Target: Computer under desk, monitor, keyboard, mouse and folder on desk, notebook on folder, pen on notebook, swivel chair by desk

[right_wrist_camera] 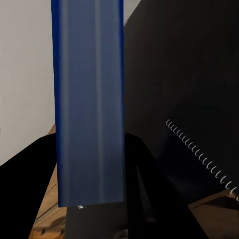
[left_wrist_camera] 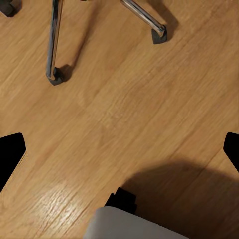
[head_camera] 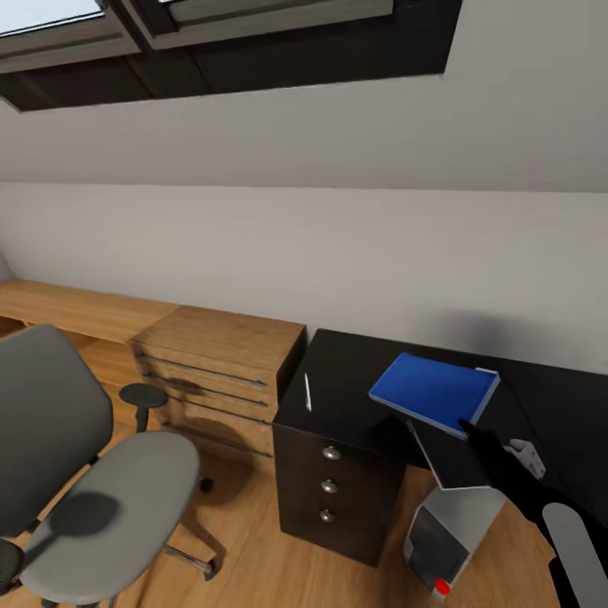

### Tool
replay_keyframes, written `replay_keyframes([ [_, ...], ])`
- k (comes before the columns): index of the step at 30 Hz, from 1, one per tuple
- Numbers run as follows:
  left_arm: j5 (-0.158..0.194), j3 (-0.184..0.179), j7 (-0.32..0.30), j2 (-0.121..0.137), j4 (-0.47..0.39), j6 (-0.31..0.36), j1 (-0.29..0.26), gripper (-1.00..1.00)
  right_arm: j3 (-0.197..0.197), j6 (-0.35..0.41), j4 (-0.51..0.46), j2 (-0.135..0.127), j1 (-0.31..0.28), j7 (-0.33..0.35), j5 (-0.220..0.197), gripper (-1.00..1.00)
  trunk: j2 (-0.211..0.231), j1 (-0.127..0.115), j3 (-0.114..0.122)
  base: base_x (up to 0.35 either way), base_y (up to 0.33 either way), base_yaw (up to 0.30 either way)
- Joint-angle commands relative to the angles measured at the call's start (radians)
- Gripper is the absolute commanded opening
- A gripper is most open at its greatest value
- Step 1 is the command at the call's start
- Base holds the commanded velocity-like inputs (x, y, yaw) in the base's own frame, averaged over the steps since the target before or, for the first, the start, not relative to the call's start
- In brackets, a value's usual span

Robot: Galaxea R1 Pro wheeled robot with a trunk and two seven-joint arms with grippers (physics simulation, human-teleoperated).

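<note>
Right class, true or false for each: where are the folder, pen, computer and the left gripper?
1. The folder lies on the swivel chair. False: it is over the desk, gripped by the right gripper.
2. The pen lies on the desk top. True.
3. The computer stands on the desk. False: it stands on the floor beside the drawers.
4. The left gripper is open above the wooden floor. True.

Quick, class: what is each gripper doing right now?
Left gripper: open, holding nothing, above the floor.
Right gripper: closed on the folder.
</note>
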Motion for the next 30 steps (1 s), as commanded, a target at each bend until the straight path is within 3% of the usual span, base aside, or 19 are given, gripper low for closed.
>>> replay_keyframes([
  [1,0.007,-0.006,0.008,0.001,-0.002,0.003,0.0,1.0,-0.001,0.005,-0.001,0.0,-0.001,-0.006,-0.009,-1.0,-0.001,0.0,-0.001,0.0,0.288,-0.197],
  [7,0.007,-0.006,0.008,0.001,-0.002,0.003,0.0,1.0,0.0,0.005,-0.001,0.0,-0.001,-0.007,-0.008,-1.0,-0.001,0.0,-0.001,0.0,0.192,-0.25],
  [18,0.007,-0.006,0.007,0.001,0.0,0.003,0.0,1.0,-0.001,0.004,0.0,0.001,-0.001,-0.007,-0.008,-1.0,-0.001,0.0,-0.001,0.0,0.013,-0.259],
  [30,0.007,-0.006,0.008,-0.007,0.0,0.003,0.0,1.0,-0.003,0.004,-0.003,0.0,-0.001,-0.006,-0.009,-1.0,-0.001,0.0,-0.002,0.0,0.0,-0.025],
])
